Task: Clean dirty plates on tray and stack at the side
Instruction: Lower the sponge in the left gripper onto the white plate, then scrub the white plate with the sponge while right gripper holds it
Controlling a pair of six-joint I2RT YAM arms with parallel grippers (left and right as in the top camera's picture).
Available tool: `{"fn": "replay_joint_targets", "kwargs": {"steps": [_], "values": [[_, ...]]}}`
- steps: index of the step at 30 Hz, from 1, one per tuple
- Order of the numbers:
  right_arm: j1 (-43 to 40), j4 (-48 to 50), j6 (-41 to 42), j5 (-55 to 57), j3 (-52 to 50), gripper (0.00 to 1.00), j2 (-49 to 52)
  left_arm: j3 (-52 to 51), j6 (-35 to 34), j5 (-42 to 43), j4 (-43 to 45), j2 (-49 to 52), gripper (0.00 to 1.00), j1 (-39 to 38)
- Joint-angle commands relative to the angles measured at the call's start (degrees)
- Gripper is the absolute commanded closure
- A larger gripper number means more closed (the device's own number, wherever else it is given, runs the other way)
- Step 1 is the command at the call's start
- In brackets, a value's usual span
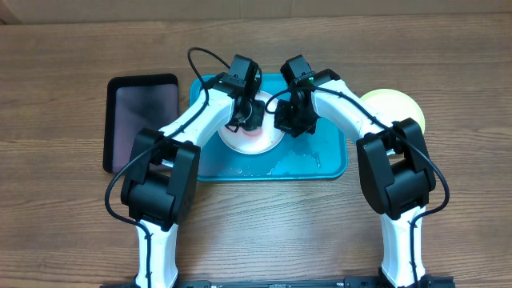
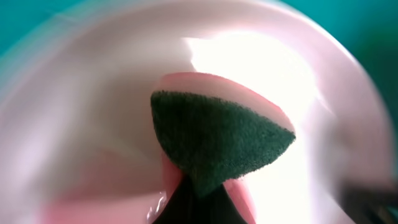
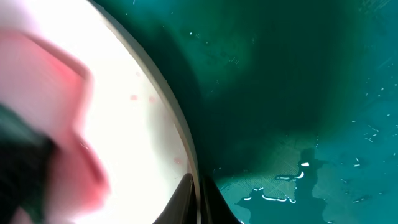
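Brown wooden surface point(image 1: 64, 80) is seen under a large turquoise plastic tray point(image 1: 324, 164), and a white round plastic plate point(image 1: 258, 144) is laid on that tray. A green and pink sponge point(image 2: 217, 137) is held tight in the left end effector point(image 1: 246, 118) and pressed on the plate. The plate's rim is pinched by the right end effector point(image 3: 198, 198). Small circles should be rubbed while the rim is held steady, so pink smears get wiped. A yellow-green round plate point(image 1: 392, 102) is half hidden beside the tray. Both wrist views are blurred.

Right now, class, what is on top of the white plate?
A green-faced sponge rests on the white plate, with pinkish smears around. Only the patch of plate right beneath the sponge is hidden.
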Motion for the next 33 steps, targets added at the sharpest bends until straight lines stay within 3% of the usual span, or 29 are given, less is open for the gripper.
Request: {"fn": "replay_joint_targets", "kwargs": {"steps": [1,7,11,14,18,21,25,28,33], "values": [[0.39,-1.14,0.00,2.97,-0.96,0.96,1.05,0.13,-8.15,-21.11,0.20,1.77,0.96,0.85],[0.39,-1.29,0.00,2.97,-0.96,0.96,1.05,0.13,-14.56,-28.15,-7.56,1.77,0.96,0.79],[0.37,-1.22,0.00,2.97,-0.96,0.96,1.05,0.13,-13.79,-24.35,-13.66,1.77,0.96,0.57],[0.39,-1.09,0.00,2.97,-0.96,0.96,1.05,0.13,-4.07,-12.85,-15.91,1.77,0.96,0.50],[0.39,-1.14,0.02,2.91,-0.96,0.96,1.05,0.13,15.82,13.29,-17.94,1.77,0.96,0.50],[0.39,-1.53,0.02,2.69,-0.96,0.96,1.05,0.15,21.57,25.27,-18.69,1.77,0.96,0.52],[0.94,-2.47,0.02,2.47,-0.96,0.96,1.05,0.15,21.38,29.44,-16.00,1.77,0.96,0.52],[1.68,-2.78,0.02,2.03,-0.96,0.96,1.05,0.15,17.22,28.83,-11.58,1.77,0.96,0.52],[3.10,-2.80,0.02,1.42,-0.96,0.96,1.05,0.15,4.70,14.23,-2.91,1.77,0.96,0.52]]}}
